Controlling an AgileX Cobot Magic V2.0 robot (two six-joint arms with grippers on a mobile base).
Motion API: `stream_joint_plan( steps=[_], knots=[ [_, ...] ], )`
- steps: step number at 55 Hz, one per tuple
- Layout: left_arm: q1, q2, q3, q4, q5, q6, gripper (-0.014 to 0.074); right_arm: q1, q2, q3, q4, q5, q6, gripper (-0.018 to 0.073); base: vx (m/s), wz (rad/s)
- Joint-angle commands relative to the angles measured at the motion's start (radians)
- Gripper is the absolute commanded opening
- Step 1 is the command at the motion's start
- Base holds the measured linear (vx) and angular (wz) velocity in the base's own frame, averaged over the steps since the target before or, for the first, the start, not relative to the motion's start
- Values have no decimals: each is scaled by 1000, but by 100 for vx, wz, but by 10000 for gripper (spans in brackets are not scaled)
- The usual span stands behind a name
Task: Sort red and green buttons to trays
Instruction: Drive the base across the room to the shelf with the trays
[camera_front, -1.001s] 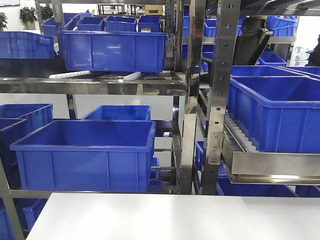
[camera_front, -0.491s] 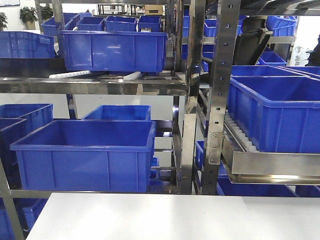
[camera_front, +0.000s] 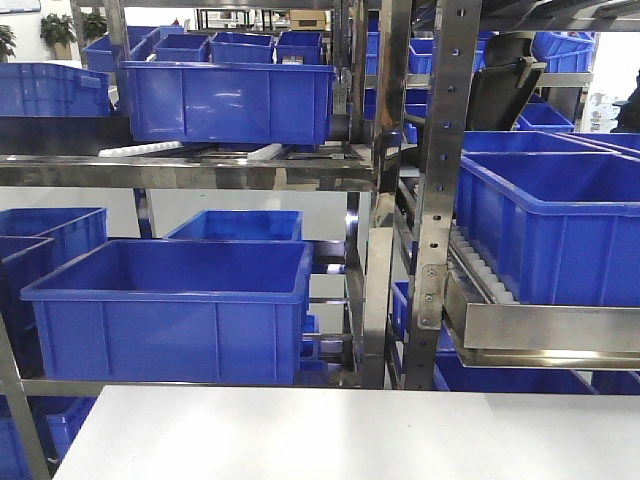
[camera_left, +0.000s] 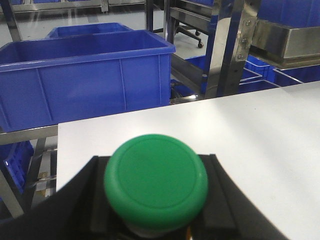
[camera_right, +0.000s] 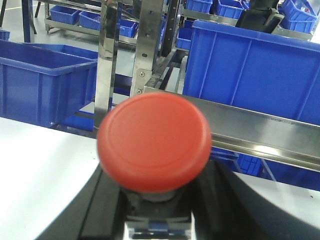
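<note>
We show the green button (camera_left: 156, 182), set between the fingers (camera_left: 75, 205) of the left gripper (camera_left: 156, 210): its cap is smooth plastic with a soft satin sheen, while the fingers are matt black. The red button (camera_right: 154, 141), in the right gripper (camera_right: 165, 207), has a similar smooth, faintly glossy plastic cap. Beneath both hands lies a matt white table (camera_left: 260, 130). Beyond them we see glossy blue plastic bins (camera_left: 85, 75), polished mirror-like steel uprights (camera_right: 107, 60) and a brushed steel rail (camera_right: 270, 132).

green btn (camera_left: 156, 181), red btn (camera_right: 154, 141), blue bins (camera_front: 170, 310), white table (camera_front: 350, 435), silver rack (camera_front: 435, 200)
</note>
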Motion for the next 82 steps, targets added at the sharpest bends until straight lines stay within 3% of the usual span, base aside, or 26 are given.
stream_joint_plan(
  steps=[1,82],
  knots=[
    [-5,-1,-32,-2,-91,-2,0,0,6,-36,-7,-98,-10,-10,0,2],
    [-5,-1,-32,-2,-91,-2,0,0,6,-36,-7,-95,-10,-10,-6,48]
  ],
)
